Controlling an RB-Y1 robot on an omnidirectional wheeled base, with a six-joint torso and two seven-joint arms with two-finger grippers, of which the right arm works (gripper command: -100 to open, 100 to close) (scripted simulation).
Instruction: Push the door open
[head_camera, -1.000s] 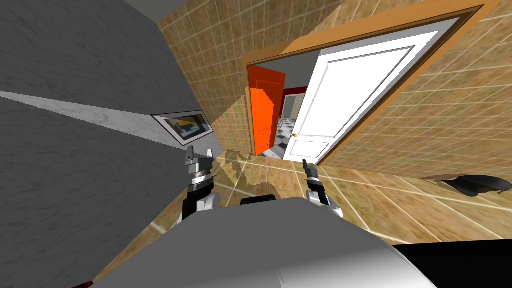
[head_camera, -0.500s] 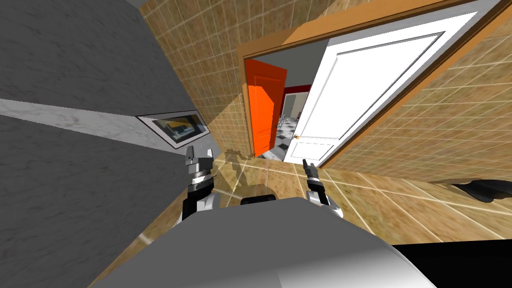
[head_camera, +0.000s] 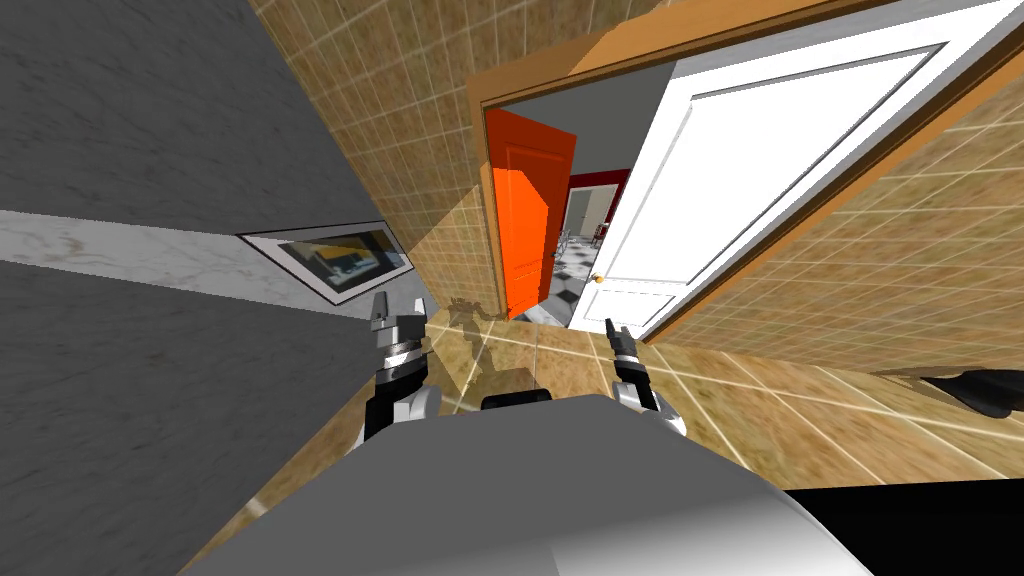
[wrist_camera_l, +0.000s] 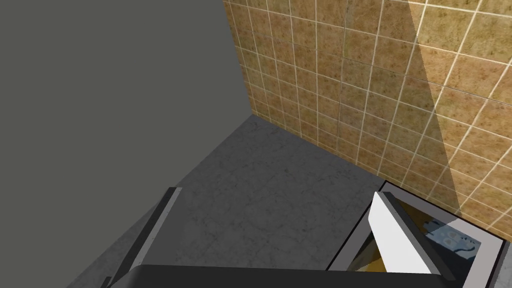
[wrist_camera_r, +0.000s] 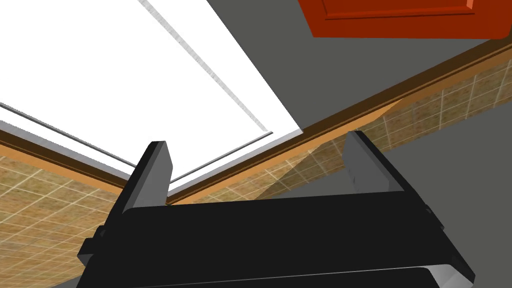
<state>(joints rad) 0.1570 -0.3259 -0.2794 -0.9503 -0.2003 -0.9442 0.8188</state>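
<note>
White door (head_camera: 720, 190) is seen ajar in a wooden frame (head_camera: 570, 75) set in the tiled wall (head_camera: 420, 90), with a small knob (head_camera: 596, 278) on its free edge. An orange door (head_camera: 525, 220) is seen through the gap, just left of the white door. Right gripper (head_camera: 613, 328) is held below the white door's lower corner, apart from it, fingers spread. Left gripper (head_camera: 398, 315) is held well left of the white door, by a grey surface (head_camera: 150, 400), fingers likewise spread.
</note>
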